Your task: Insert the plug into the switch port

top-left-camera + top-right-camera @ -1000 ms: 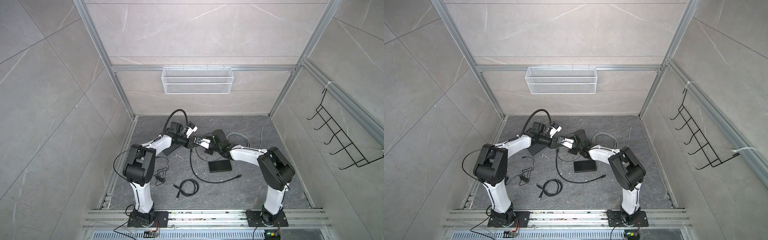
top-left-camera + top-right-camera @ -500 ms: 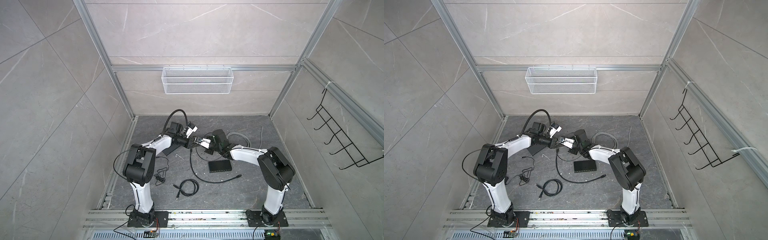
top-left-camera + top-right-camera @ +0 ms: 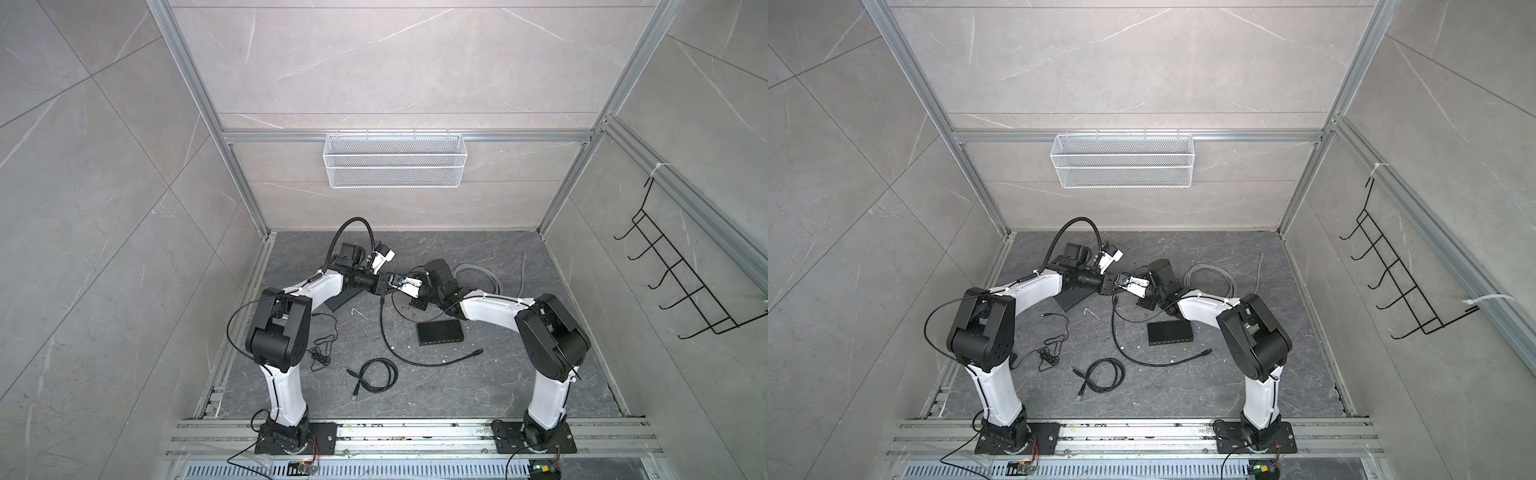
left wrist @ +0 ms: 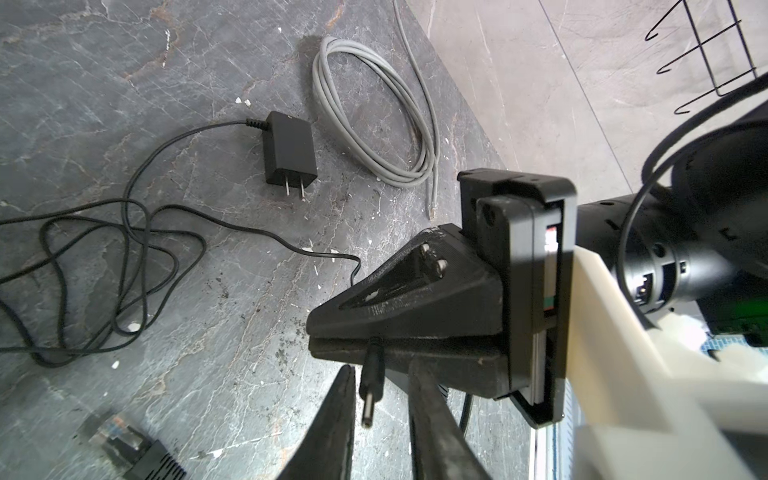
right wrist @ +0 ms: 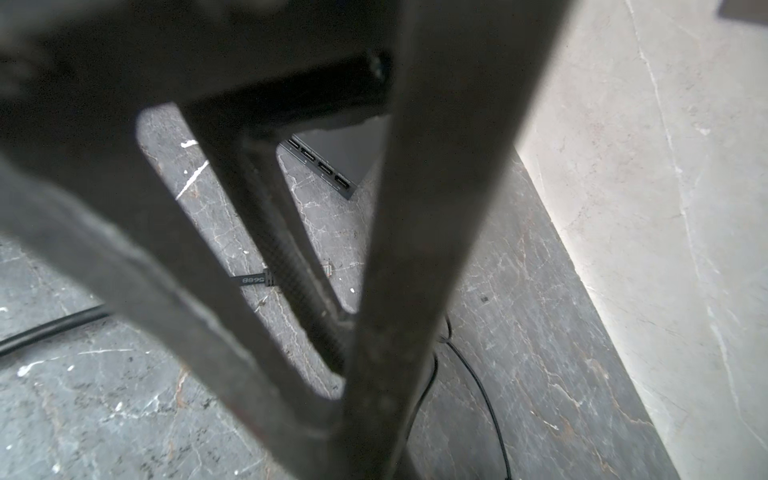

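Barrel plug (image 4: 369, 386): off the floor between the two arms, its pin end free.
Right gripper (image 4: 328, 337): jaws closed on the plug's rear, where the lead enters.
Left gripper (image 4: 380, 374): fingers (image 4: 338, 415) parted, one on each side of the plug sleeve with a gap showing on both sides. No grip.
Network switch (image 3: 439, 332): flat on the floor (image 3: 457, 386), well apart from the plug.
Handling, judged: light and rigid, with a small, slick pin. The thin lead (image 4: 174, 216) is limp and may drag.
Hold point, judged: the moulded black sleeve behind the pin, never the pin itself.
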### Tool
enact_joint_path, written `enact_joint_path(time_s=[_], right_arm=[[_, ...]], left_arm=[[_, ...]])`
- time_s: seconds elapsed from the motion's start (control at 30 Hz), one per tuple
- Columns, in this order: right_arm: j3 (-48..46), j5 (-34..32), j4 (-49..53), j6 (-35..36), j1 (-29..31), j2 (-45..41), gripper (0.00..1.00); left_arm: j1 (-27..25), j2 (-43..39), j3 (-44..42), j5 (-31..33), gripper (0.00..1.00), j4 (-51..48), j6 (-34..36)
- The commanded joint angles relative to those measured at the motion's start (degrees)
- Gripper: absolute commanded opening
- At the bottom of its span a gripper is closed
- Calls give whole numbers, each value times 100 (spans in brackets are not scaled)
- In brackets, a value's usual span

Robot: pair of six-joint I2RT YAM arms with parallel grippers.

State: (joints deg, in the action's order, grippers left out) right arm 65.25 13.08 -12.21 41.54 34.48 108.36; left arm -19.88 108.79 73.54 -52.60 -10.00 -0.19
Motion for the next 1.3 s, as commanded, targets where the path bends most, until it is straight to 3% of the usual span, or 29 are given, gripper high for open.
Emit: enact_joint_path(time_s=[0.0,0.4,0.6,0.7,0.97,1.27], right_arm=[[26,98,78,-79,-25,-36,7],[-52,86,44,-94,-23,-96,10],[-116,396,502,-160,-234,-482,34],[-213,751,518,-288,-424,-726,39],[-526,2167,2,-547,-642,-915,32],[-624,2836,-769,-901,-746,-529,26]], left_arm=[[10,54,143,-256,19,148,-65],[10,98,203,-242,5,-28,19],[10,41,163,-233,4,-155,146],[13,11,182,-293,4,-250,240],[16,-15,227,-553,4,-364,279],[36,10,381,-682,4,-664,369]])
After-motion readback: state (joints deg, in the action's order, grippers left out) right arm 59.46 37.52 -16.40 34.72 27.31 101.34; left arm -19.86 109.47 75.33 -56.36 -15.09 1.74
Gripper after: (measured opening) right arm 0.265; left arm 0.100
